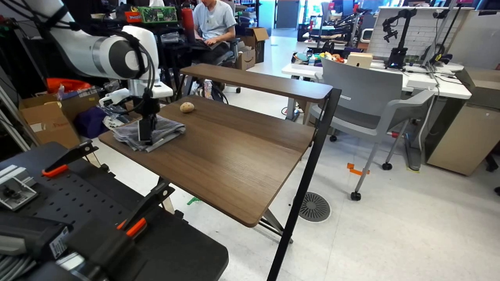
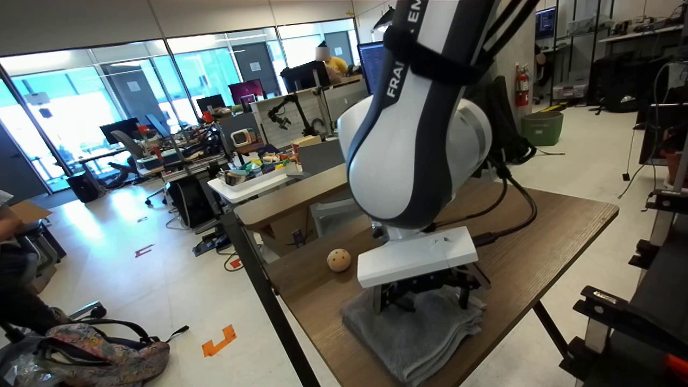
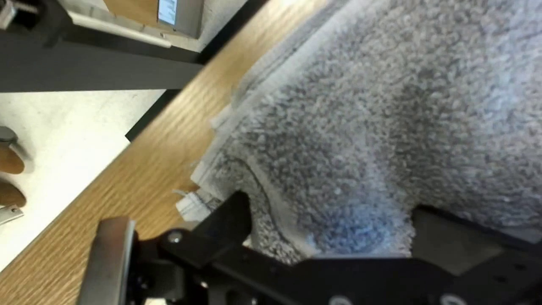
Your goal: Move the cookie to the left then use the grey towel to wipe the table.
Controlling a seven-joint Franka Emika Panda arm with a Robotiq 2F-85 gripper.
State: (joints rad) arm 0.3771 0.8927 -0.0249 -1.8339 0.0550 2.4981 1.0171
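The floor (image 1: 390, 234) was pale and glossy, and a round, slotted grille (image 1: 314, 207) was set into it. A grey office chair (image 1: 361, 84) on casters (image 1: 356, 196) stood near a white-topped desk (image 1: 453, 88). In an exterior view, tall, dark-framed glass panels (image 2: 75, 107) let in a bluish light, which made bright reflections on the floor. Several monitors (image 2: 246, 90) stood before these panels, and a red fire extinguisher (image 2: 522, 86) was placed near a green bin (image 2: 542, 130).

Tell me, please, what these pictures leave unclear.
Table beneath towel: covered by it in all views.
Far edge of towel, in an exterior view: partly behind the claw.
Towel, wrist view: cut off at top and right.
Cookie, in an exterior view: spots too small to identify.
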